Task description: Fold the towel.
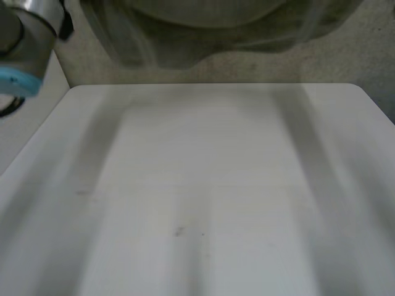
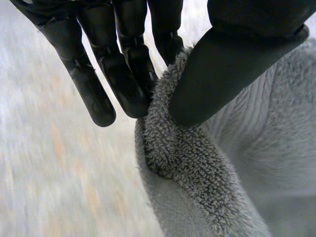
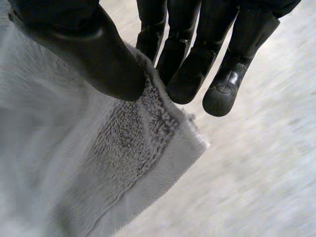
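A grey terry towel [image 1: 210, 24] hangs in the air above the far edge of the white table [image 1: 210, 185], stretched across between the two arms. In the left wrist view my left hand [image 2: 232, 59] is shut on the towel [image 2: 197, 168], with its hemmed edge pinched between thumb and fingers [image 2: 123, 74]. My right hand [image 3: 94, 49] is shut on a corner of the towel [image 3: 98, 163], which is squeezed between its thumb and fingers [image 3: 197, 69]. The cloth drops away below both hands.
My left arm [image 1: 24, 37] stands at the table's far left corner. Beyond the table's far edge lies a speckled beige floor [image 1: 345, 61]. The towel's shadow falls in broad bands over the tabletop.
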Robot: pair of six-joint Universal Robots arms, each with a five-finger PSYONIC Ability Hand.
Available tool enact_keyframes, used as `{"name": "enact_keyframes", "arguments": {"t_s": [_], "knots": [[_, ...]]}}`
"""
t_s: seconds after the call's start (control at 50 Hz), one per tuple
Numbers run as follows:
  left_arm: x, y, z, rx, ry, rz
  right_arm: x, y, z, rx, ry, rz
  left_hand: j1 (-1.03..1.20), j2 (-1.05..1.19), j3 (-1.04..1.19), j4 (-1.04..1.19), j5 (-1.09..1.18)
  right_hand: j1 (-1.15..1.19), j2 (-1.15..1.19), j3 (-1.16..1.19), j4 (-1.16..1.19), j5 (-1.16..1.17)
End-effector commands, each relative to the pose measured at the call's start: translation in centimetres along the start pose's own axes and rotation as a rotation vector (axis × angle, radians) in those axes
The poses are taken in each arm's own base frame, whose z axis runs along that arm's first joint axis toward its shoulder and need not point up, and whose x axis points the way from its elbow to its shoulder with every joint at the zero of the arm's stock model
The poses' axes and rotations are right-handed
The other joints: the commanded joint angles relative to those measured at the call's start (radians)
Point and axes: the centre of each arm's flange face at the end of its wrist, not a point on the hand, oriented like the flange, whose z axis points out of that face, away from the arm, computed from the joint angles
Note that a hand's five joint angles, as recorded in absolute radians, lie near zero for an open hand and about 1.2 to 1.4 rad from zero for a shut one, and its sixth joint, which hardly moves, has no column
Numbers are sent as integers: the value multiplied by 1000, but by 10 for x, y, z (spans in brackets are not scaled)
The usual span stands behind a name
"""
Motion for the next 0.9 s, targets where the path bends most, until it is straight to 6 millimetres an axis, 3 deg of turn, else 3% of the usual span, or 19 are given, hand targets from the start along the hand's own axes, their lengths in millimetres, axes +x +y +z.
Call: {"name": "enact_keyframes", "arguments": {"t_s": [0.02,0.04,0.08,0.1,0.14,0.16,0.18,0.24,0.32,0.38,0.42,0.52,0.58,0.62,0.64,0.68,0.74,0.78,0.9], "knots": [[-7,97,-43,-271,-22,-19,-71,96,-39,-312,-266,41,219,179,180,178,204,65,76,63,59,61],[-7,98,-43,-272,-22,-19,-71,96,-39,-312,-266,41,219,179,180,178,204,65,76,63,59,61],[-6,142,-64,-335,-23,-23,-100,133,-60,-387,-358,6,219,179,180,178,204,65,76,63,59,61],[-6,142,-64,-335,-23,-23,-100,134,-60,-388,-359,6,219,179,180,178,204,65,76,63,59,61],[-5,179,-84,-373,-19,-2,-126,170,-81,-450,-427,-32,219,179,180,178,204,65,76,63,59,61],[-5,179,-84,-373,-19,-2,-126,170,-81,-450,-427,-33,219,179,180,178,204,65,76,63,59,61],[-4,196,-95,-399,-14,21,-135,183,-90,-474,-450,-50,219,179,180,178,204,65,76,63,59,61],[-3,222,-114,-452,4,93,-148,202,-105,-522,-489,-68,219,179,180,178,204,65,76,63,59,61],[-1,234,-129,-507,29,175,-149,206,-112,-550,-499,-64,219,179,180,178,204,65,76,63,59,61],[0,235,-139,-539,51,239,-141,197,-114,-551,-486,-61,219,179,180,178,204,65,76,63,59,61],[0,230,-141,-542,54,262,-135,186,-116,-540,-478,-65,219,179,180,178,204,65,76,63,59,61],[0,183,-148,-511,47,297,-112,146,-133,-520,-453,-79,219,179,180,178,204,65,76,63,59,61],[1,169,-152,-503,44,298,-105,135,-139,-517,-444,-87,219,179,180,178,204,65,76,63,59,61],[5,144,-171,-514,44,298,-87,123,-155,-545,-422,-101,219,179,180,178,204,65,76,63,59,61],[5,144,-171,-514,44,298,-87,123,-155,-545,-422,-101,219,179,180,178,204,65,76,63,59,61],[5,126,-195,-547,33,297,-69,120,-175,-609,-418,-129,219,179,180,178,204,65,76,63,59,61],[4,117,-209,-567,25,302,-61,118,-185,-638,-426,-153,219,179,180,178,204,65,76,63,59,61],[3,96,-235,-585,6,325,-52,107,-206,-683,-458,-201,219,179,180,178,204,65,76,63,59,61],[3,62,-266,-542,-7,397,-41,82,-230,-672,-472,-259,219,179,180,178,204,65,76,63,59,61]]}}
